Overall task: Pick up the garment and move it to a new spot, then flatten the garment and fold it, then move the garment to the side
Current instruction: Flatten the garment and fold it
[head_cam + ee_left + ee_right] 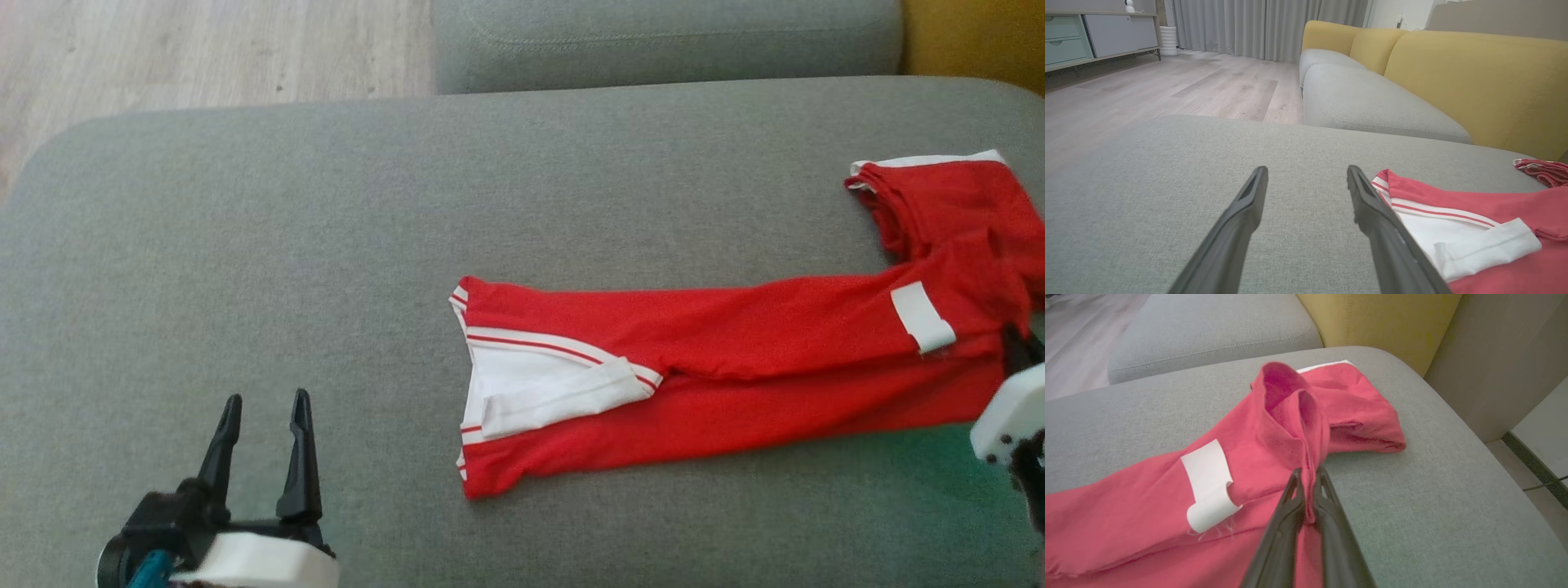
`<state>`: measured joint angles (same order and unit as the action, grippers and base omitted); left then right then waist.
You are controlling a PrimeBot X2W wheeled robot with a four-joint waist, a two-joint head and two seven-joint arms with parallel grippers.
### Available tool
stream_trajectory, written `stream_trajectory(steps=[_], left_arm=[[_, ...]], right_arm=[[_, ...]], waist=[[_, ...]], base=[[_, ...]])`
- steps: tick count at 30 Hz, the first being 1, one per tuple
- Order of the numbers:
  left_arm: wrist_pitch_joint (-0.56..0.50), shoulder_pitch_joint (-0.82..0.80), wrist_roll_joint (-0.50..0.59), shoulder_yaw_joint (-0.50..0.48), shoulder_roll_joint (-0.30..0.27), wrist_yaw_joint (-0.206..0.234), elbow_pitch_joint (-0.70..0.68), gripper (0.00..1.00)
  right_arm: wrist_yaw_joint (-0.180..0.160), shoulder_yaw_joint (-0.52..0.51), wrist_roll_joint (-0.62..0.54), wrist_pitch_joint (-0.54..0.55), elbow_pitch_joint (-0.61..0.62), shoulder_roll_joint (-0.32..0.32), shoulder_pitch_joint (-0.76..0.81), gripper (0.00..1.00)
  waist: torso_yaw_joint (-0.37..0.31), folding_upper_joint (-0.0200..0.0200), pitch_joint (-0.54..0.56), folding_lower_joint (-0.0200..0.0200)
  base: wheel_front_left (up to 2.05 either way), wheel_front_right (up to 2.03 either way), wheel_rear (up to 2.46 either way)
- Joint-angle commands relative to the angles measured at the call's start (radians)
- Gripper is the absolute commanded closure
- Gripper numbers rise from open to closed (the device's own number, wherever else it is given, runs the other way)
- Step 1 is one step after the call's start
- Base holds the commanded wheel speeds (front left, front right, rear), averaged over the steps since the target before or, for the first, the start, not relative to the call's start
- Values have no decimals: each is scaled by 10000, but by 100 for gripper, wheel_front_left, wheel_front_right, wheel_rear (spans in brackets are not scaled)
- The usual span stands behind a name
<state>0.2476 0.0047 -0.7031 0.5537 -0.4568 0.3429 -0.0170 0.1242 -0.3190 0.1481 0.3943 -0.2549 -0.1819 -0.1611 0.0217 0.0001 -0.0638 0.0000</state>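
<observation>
The left gripper (268,396) stands open over the grey woven cushion (326,245), empty. The right gripper (1309,473) is closed on a raised fold of the garment (735,367). This soft red cloth lies long from left to right on the cushion, its white striped end pointing left. A white label (921,317) sits near its right end. Behind is a yellow backrest (1474,81).

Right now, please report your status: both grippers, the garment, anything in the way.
Left gripper open, beside the garment, not touching. Right gripper shut on a raised fold of it. Garment stretched long across grey cushion. Nothing seen blocking.
</observation>
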Motion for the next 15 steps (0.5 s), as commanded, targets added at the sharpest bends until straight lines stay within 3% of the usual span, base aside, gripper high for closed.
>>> stream_trajectory(steps=[1,7,15], left_arm=[[52,-483,67,-328,-119,5,-211,0],[65,-516,29,-275,-46,-140,-6,0],[-18,-597,46,-149,6,-141,-7,0]], right_arm=[[65,126,110,69,561,-223,-131,100],[65,601,766,706,1814,416,165,100],[65,2322,1819,1470,3313,1115,507,100]], waist=[[-74,-1,75,0],[-157,-1,266,0],[195,-1,234,0]], base=[[0,0,0],[0,0,0],[0,0,0]])
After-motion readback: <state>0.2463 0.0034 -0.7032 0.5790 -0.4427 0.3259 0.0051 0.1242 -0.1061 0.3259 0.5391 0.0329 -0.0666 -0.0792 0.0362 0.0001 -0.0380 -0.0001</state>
